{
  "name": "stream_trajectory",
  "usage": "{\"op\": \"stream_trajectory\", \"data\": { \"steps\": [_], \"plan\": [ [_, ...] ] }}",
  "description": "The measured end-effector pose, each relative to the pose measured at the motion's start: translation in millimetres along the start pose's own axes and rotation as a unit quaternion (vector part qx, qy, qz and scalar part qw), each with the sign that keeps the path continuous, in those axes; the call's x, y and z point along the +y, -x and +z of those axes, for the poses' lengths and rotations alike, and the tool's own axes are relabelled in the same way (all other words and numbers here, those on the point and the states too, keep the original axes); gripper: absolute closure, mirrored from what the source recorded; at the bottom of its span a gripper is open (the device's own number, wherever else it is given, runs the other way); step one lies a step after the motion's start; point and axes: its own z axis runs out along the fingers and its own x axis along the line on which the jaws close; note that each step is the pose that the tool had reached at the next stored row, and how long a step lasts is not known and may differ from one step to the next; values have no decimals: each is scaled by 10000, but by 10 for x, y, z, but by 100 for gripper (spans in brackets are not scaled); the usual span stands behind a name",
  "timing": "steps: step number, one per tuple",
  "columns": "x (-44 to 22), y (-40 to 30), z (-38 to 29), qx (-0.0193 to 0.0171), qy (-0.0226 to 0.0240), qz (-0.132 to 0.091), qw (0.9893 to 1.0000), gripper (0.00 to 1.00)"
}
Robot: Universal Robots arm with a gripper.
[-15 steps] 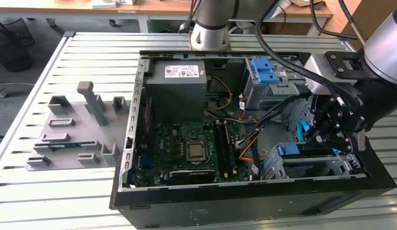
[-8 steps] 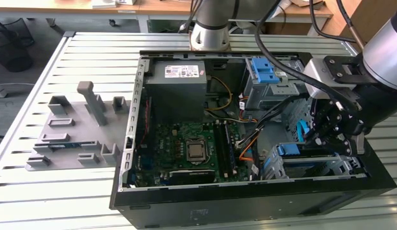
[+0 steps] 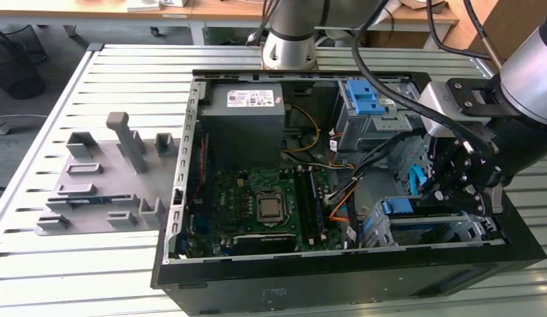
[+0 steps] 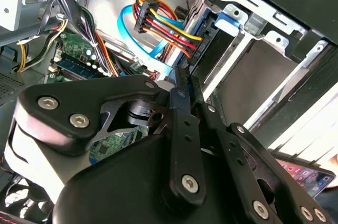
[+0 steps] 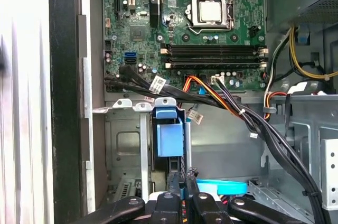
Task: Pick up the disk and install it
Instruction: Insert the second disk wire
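Gripper [image 5: 182, 195] inside open computer case [image 3: 344, 277], fingers together, holding light-blue flat cable. Disk [image 5: 170, 137] (blue carrier showing) sits in drive cage [image 5: 127, 145] just past fingertips.

Item count, open computer case [image 3: 180, 198]: 1 motherboard [image 3: 255, 198] with 1 CPU socket [image 3: 270, 205]; 1 grey power-supply box [image 3: 249, 112]; 1 blue latch [image 3: 368, 99] on the upper drive cage; 1 blue carrier tab [image 5: 169, 133] at the lower bay; 1 light-blue flat cable [image 4: 138, 42]. Beside the case on the slatted table [image 3: 71, 277]: 1 grey fixture plate [image 3: 102, 178]. 1 robot arm carrying 1 gripper [image 3: 463, 188]
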Motion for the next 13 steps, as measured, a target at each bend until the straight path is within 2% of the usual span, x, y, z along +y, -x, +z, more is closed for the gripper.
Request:
{"op": "stream_trajectory", "data": {
  "steps": [13],
  "plan": [
    [-20,-6,34,-12,0,1,10000,84]
  ]
}}
